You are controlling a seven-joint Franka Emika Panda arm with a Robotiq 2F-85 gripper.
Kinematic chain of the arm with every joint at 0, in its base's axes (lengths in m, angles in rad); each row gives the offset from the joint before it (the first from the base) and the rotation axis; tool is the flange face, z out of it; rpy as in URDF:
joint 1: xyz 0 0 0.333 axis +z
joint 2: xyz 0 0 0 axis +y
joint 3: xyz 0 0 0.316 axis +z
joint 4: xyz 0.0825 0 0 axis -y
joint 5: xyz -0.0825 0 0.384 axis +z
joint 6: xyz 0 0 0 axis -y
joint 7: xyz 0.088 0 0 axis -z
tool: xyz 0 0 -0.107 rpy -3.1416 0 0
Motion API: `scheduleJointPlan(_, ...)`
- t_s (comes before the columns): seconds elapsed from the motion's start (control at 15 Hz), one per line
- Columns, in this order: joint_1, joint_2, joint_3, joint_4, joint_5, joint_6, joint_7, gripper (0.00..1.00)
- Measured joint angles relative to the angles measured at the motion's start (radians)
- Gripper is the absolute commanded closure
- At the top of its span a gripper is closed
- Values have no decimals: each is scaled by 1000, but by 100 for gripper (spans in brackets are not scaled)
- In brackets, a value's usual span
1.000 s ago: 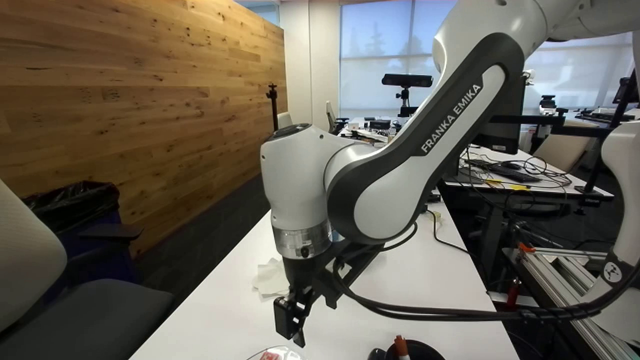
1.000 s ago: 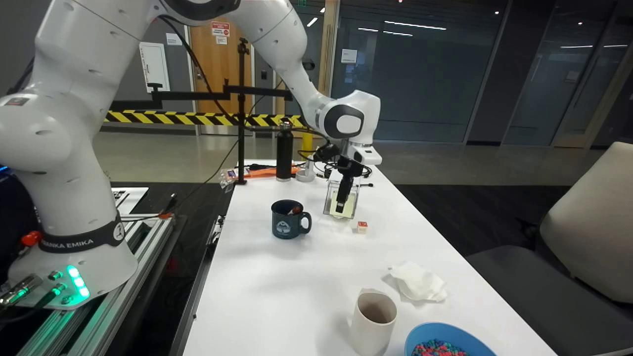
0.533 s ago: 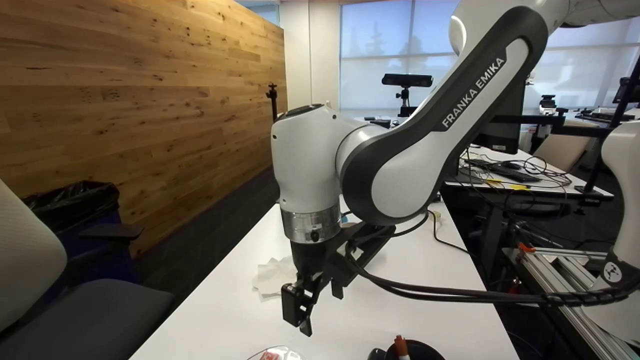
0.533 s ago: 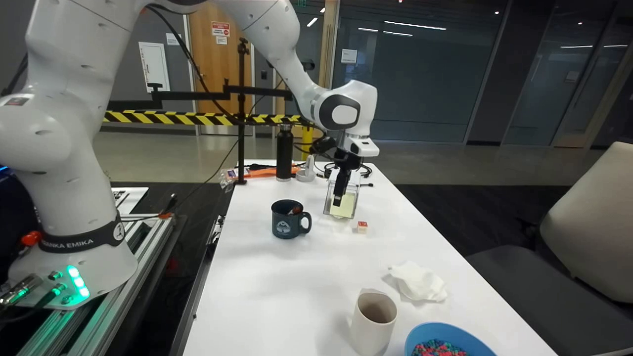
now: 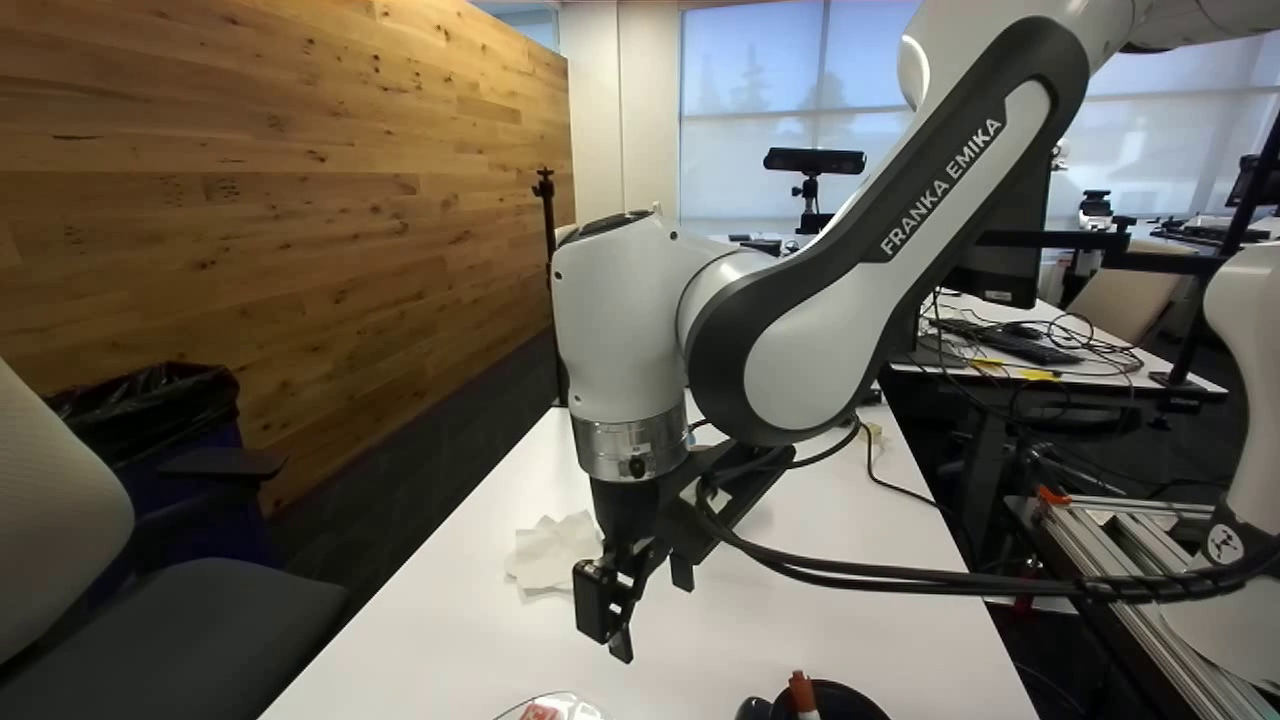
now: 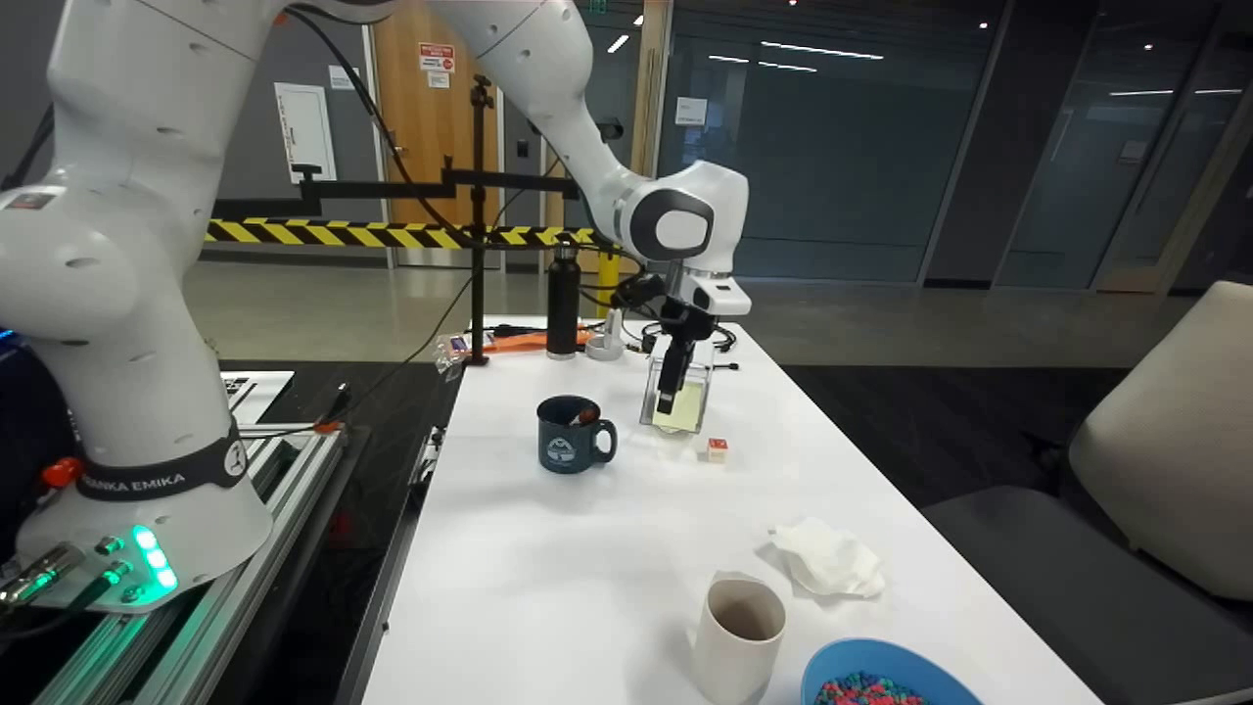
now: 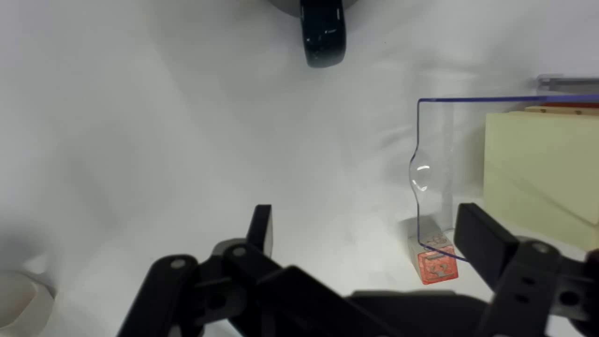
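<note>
I've got gripper (image 7: 367,229) released, jaws wide, over worktop (image 6: 548,578). Counting one mug (image 6: 562,446) nearer robot-side edge, one block (image 7: 437,266) plus one clear bin (image 7: 418,126) nearer chair-side edge.

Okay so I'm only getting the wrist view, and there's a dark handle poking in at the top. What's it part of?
Observer: A dark mug, standing upright, as an exterior view shows.
Operator: Anything inside it?
Observer: Yes, what looks like a marker, orange-brown at the top, stands in it.
Operator: And past the clear holder that my right edge cuts off?
Observer: In an exterior view, a black bottle stands farther along the table.
</note>
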Motion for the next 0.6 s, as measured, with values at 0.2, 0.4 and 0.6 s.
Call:
scheduleJointPlan(0.2, -9, 5, 0, 0, 0, 0, -8, 0)
scheduleJointPlan(0.4, -11, 12, 0, 0, 0, 0, -22, 0)
scheduleJointPlan(0.6, -11, 18, 2, 0, 0, 0, -35, 0)
